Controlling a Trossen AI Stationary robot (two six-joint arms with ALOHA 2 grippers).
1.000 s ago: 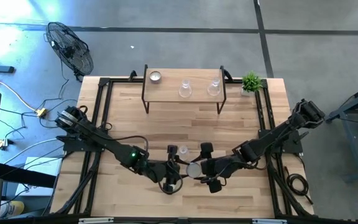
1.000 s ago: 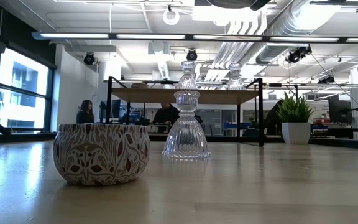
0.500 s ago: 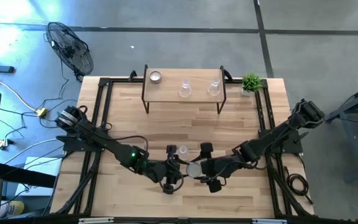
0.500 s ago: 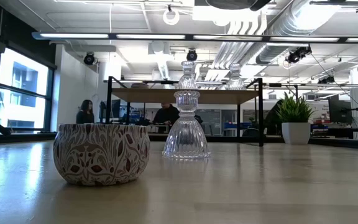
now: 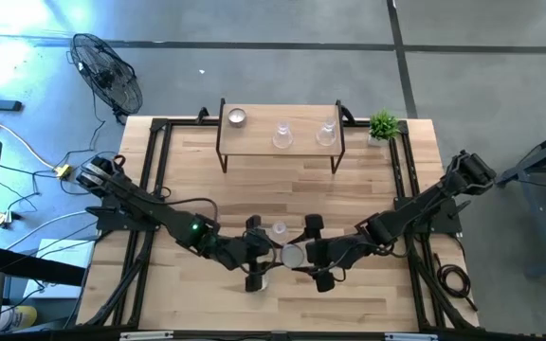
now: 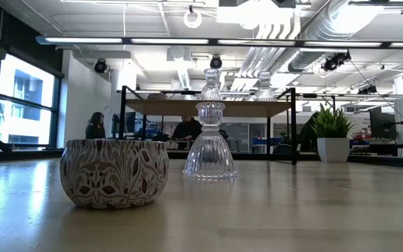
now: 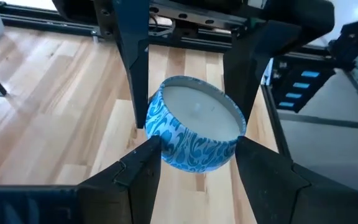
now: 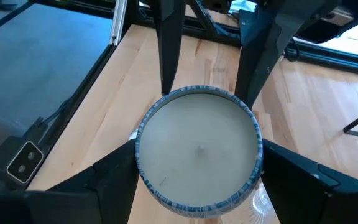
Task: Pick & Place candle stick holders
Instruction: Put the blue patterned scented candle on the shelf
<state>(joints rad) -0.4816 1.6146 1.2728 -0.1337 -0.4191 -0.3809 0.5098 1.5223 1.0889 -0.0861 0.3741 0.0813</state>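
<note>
So the blue-and-white swirl candle cup (image 7: 194, 130) with its flat white wax top sits right between both sets of fingers. The right gripper (image 8: 197, 168) clamps it on both sides; the left gripper (image 7: 197, 152) has fingers close to it. Both arms reach in well above the tabletop and meet mid-table. Farther off, a brown-patterned cup (image 6: 115, 172) and glass holder (image 6: 209, 141) stand. No readable writing.

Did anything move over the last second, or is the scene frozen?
The left arm rose and twisted a little, and the left pincer shifted slightly with it. The right pincer, the blue patterned cup between the two pincers, the glass holder beside it and the shelf items stayed about where they were.
</note>
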